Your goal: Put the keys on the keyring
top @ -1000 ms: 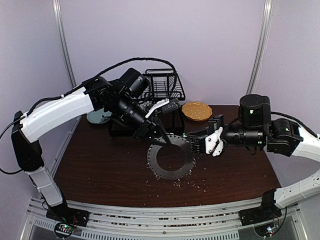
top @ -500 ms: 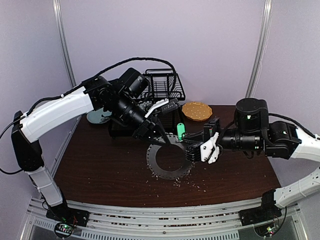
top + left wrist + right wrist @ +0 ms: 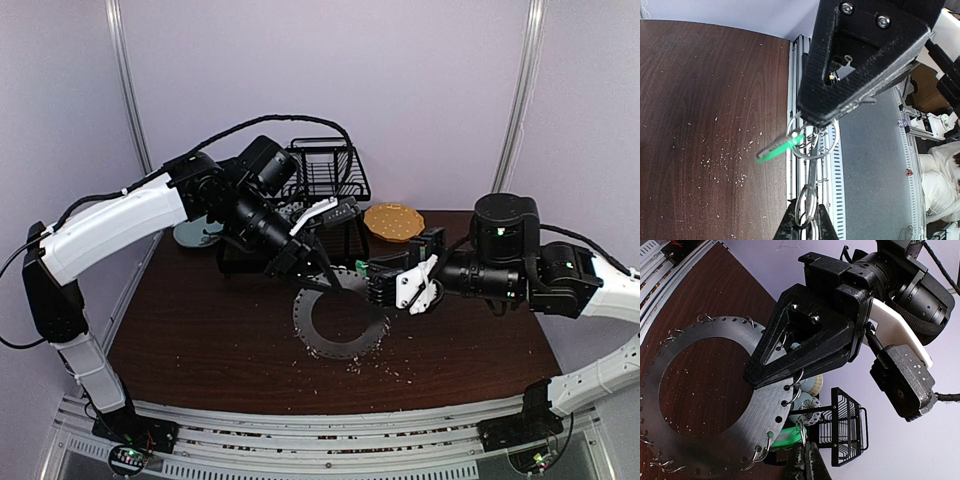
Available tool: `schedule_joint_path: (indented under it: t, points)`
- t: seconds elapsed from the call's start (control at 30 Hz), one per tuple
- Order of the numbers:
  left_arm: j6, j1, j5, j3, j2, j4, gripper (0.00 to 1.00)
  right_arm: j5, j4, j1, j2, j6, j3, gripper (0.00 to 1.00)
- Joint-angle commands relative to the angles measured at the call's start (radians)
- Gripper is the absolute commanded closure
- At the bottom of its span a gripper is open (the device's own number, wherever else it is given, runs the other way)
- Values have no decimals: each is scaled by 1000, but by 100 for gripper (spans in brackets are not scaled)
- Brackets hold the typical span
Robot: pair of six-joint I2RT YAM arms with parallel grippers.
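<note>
My left hand (image 3: 328, 282) is clamped shut on the far rim of the keyring (image 3: 322, 342), which hangs clear of the surface (image 3: 200, 320). My right hand (image 3: 805, 460) is pinched closed on the green key (image 3: 788, 436). It holds the key against a wire loop on that same rim, just beside the left hand.

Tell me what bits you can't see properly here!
Green key: top view, almost hidden between left gripper and right gripper.
Key's far end: right wrist view, behind the rim of the keyring.
Right gripper: own view, jaws cut by bottom edge.
Left gripper: same, left wrist view.
Whether the key is threaded: overlapping wire loops, too small.
</note>
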Motion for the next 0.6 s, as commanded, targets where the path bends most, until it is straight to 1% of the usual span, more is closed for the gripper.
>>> schedule_joint_path:
  t: [0.0, 0.23, 0.57]
  points:
    - [11, -4, 33, 33, 4, 17, 100, 11, -19, 1, -1, 5, 26, 100]
    - [13, -4, 32, 35, 7, 16, 100, -49, -35, 1, -6, -6, 22, 100]
    - [19, -5, 40, 36, 4, 17, 100, -24, -34, 3, 18, -15, 18, 100]
